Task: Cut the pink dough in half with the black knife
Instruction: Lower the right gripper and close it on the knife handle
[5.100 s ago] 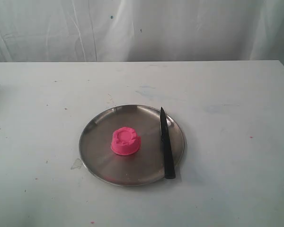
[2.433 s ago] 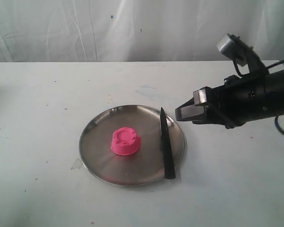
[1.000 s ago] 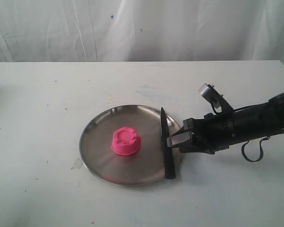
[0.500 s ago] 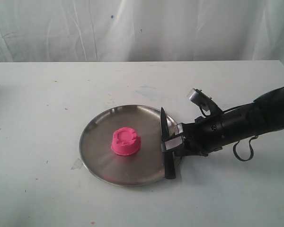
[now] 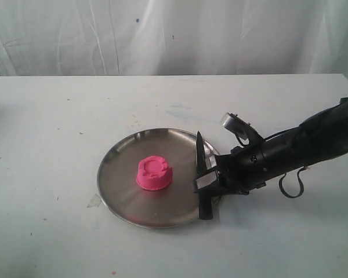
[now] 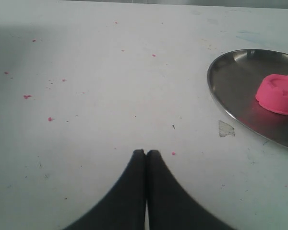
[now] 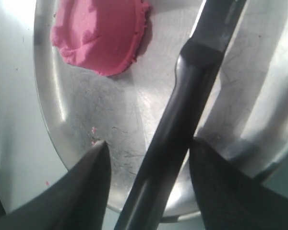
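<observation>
The pink dough (image 5: 154,172) is one whole round lump with a ridged top, sitting in the middle of a steel plate (image 5: 122,168); it also shows in the right wrist view (image 7: 98,33) and the left wrist view (image 6: 278,93). The black knife (image 5: 200,168) lies along the plate's right side, handle toward the front. My right gripper (image 5: 207,186) (image 7: 149,146) is open and low over the plate, one finger on each side of the knife handle (image 7: 175,129), with a gap on the dough side. My left gripper (image 6: 146,152) is shut and empty above bare table, out of the exterior view.
The plate (image 6: 230,96) rests on a white table (image 5: 58,116) speckled with pink crumbs. A small scrap of tape (image 6: 226,128) lies by the plate's rim. A white curtain (image 5: 162,35) hangs behind the table's far edge.
The right arm came in from the right, dropped to the plate and slid left until its open fingers straddle the knife handle. Dough, knife and plate have not moved.
</observation>
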Controlling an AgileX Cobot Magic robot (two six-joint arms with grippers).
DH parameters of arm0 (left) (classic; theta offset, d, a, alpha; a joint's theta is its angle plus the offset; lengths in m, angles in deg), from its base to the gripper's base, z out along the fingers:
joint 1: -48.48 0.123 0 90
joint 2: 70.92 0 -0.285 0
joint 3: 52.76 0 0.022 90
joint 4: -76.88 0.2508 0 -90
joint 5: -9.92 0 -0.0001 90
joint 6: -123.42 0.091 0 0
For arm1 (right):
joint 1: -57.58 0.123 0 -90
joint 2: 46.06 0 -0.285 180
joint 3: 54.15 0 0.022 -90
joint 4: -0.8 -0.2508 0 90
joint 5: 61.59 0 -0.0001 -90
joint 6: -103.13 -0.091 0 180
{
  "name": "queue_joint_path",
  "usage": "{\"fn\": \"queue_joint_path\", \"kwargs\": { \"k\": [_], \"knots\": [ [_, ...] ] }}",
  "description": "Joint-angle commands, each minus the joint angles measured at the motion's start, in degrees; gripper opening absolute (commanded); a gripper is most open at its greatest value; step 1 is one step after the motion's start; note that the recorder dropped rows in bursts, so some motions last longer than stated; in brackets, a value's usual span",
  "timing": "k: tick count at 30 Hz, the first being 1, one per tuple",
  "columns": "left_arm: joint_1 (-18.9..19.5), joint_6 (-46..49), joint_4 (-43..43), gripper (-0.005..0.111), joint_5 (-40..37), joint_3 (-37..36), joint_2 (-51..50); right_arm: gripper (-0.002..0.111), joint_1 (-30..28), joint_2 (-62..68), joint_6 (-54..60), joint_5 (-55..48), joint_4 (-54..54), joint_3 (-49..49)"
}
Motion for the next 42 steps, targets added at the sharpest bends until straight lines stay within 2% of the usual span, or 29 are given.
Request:
{"fn": "queue_joint_path", "kwargs": {
  "k": [1, 20, 34, 42],
  "knots": [
    [0.2, -0.1, -0.3, 0.0, -0.3, 0.0, 0.1, 0.049, 0.5, 0.4, -2.0, 1.7, 3.2, 0.1],
    [0.2, -0.1, -0.3, 0.0, -0.3, 0.0, 0.1, 0.049, 0.5, 3.3, -8.3, 5.2, 4.3, 0.1],
    [0.2, -0.1, -0.3, 0.0, -0.3, 0.0, 0.1, 0.024, 0.5, 3.3, -8.4, 5.2, 4.6, 0.1],
    [0.2, -0.1, -0.3, 0.0, -0.3, 0.0, 0.1, 0.021, 0.5, 3.2, -8.2, 5.2, 4.7, 0.4]
  ]
}}
